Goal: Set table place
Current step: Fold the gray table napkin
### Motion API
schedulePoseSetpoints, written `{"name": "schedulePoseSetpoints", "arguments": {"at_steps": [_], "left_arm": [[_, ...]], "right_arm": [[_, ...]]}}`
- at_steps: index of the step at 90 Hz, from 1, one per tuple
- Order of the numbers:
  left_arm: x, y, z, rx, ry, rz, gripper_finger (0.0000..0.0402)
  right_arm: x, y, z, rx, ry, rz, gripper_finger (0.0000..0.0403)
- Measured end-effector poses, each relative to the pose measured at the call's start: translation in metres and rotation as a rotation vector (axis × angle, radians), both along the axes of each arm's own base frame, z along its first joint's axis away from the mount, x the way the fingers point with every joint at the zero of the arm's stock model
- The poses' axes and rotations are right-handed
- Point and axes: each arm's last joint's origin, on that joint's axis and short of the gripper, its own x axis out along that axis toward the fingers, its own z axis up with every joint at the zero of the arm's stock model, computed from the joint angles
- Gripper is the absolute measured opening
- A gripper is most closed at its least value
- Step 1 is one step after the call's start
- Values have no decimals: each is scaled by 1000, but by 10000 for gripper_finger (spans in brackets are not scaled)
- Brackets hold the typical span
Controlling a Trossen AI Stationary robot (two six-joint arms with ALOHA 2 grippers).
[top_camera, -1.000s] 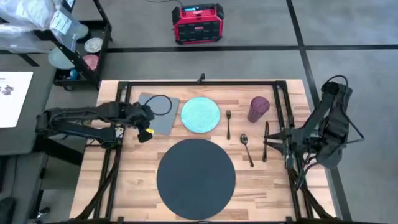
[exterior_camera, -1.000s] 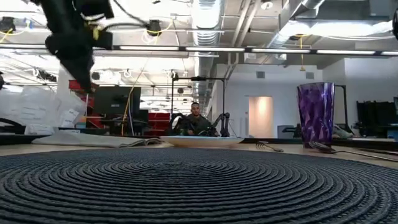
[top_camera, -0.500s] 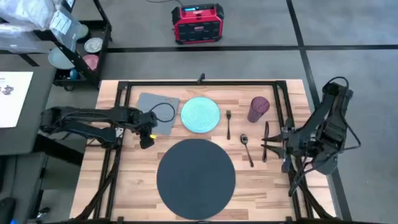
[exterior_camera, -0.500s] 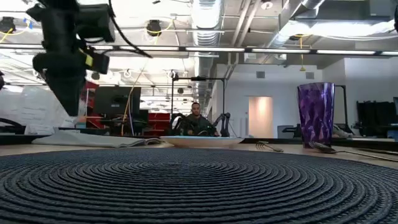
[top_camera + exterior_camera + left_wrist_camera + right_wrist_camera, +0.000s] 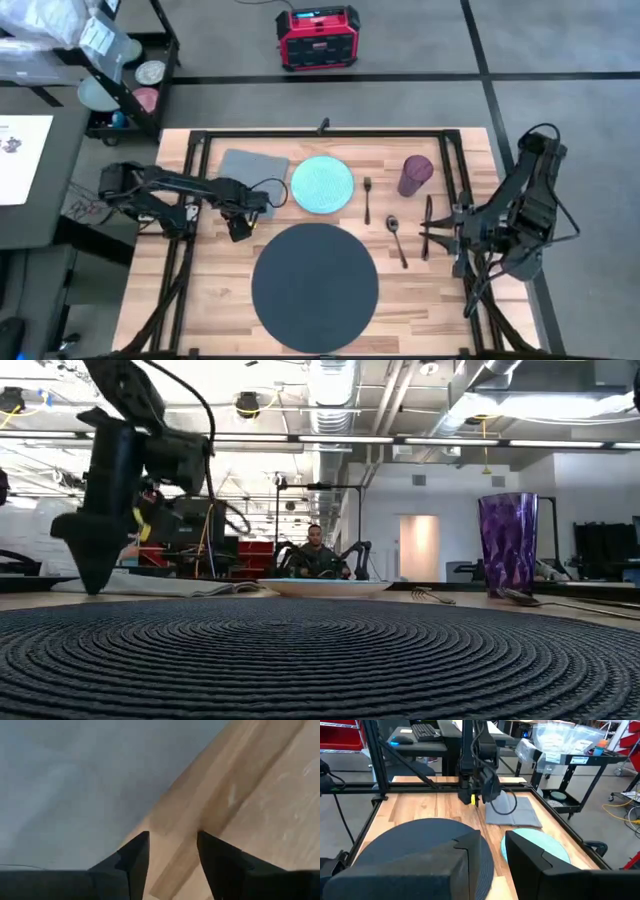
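Since a second ago, the left gripper (image 5: 238, 226) has moved a little to the right and dropped low, so it now points down at the table (image 5: 215, 300) by the napkin's near edge, just left of the big round mat (image 5: 315, 276). From above, the mat is dark grey and sits near the front edge; behind it lies the smaller teal plate (image 5: 322, 184), with the square cloth napkin to its left. Right of the plate lie the thin metal fork (image 5: 368, 199), the spoon (image 5: 397, 239) and the knife (image 5: 428, 225), and the purple cup (image 5: 415, 174) stands behind them. The right gripper (image 5: 436, 236) waits at the right side, by the knife. The low view shows what the top view cannot: the mat (image 5: 320, 660) is woven in round rope rings, the cup (image 5: 508, 543) has shiny cut sides, and the left gripper (image 5: 92, 565) is a dark cone with its tip nearly at the wood. A person sits far back in the room. The left wrist view shows its two dark fingers (image 5: 134, 857) spread a little over pale wood planks, with the soft napkin (image 5: 75, 780) just beside. The right wrist view looks over the mat (image 5: 415, 840) and plate (image 5: 540, 845) toward the left arm; its own fingers (image 5: 465, 855) stand a little apart and hold nothing.
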Motion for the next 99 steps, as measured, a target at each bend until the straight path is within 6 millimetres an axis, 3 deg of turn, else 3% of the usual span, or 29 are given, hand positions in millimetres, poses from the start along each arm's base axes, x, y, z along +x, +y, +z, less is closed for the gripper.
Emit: {"name": "schedulePoseSetpoints", "arguments": {"at_steps": [38, 82, 99], "left_arm": [[1, 4, 6, 131, -24, 18, 149], [5, -6, 6, 67, -50, -46, 148], [27, -9, 18, 111, -188, -113, 148]], "right_arm": [[0, -1, 0, -9, -6, -13, 77], [4, 5, 7, -20, -51, -5, 77], [3, 4, 5, -46, -35, -3, 77]]}}
